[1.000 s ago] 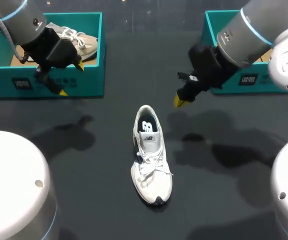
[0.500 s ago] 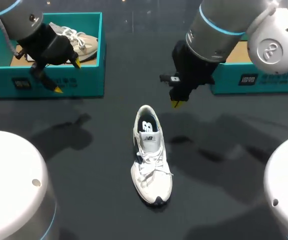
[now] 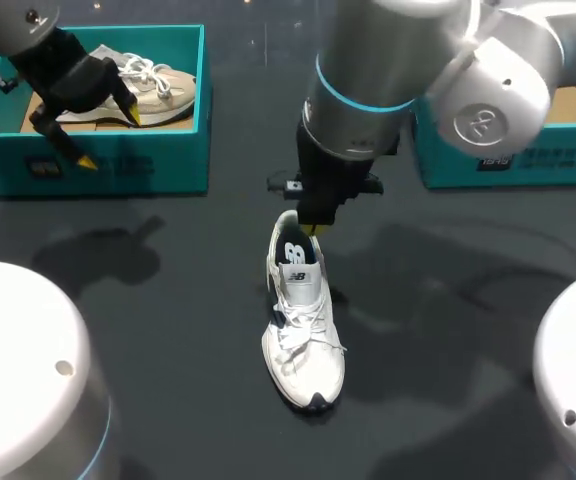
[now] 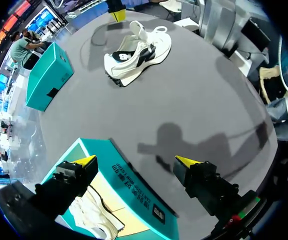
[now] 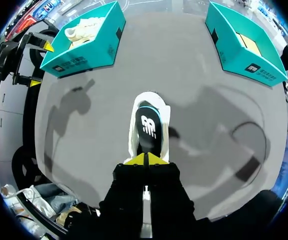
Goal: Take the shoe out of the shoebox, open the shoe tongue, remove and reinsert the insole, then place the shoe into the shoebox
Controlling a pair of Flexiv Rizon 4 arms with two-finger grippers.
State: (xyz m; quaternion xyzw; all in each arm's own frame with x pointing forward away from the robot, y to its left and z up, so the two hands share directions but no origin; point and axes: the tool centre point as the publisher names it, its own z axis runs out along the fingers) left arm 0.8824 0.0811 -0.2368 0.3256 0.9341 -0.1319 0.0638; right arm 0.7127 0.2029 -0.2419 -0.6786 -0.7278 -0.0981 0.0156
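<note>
Head view: white lace-up sneaker (image 3: pixel 303 330) sits upright on the dark table (image 3: pixel 168 330), outside both boxes. Right gripper (image 3: pixel 313 229) is directly over the sneaker's heel opening; can't tell if it touches. Left gripper (image 3: pixel 108 138) is well away from the sneaker, over a teal cardboard shoebox (image 3: pixel 118 165) holding a beige shoe (image 3: pixel 163 85). Second teal shoebox (image 3: pixel 508 160) sits on the sneaker's other side.
Left wrist view: fingers spread wide, nothing between them, sneaker far ahead.
Right wrist view: yellow tips pressed together, sneaker's heel opening just ahead.

Shoe (image 3: pixel 303 340) on table (image 3: pixel 188 300); left shoebox (image 3: pixel 118 160) and right shoebox (image 3: pixel 528 160) behind it.
</note>
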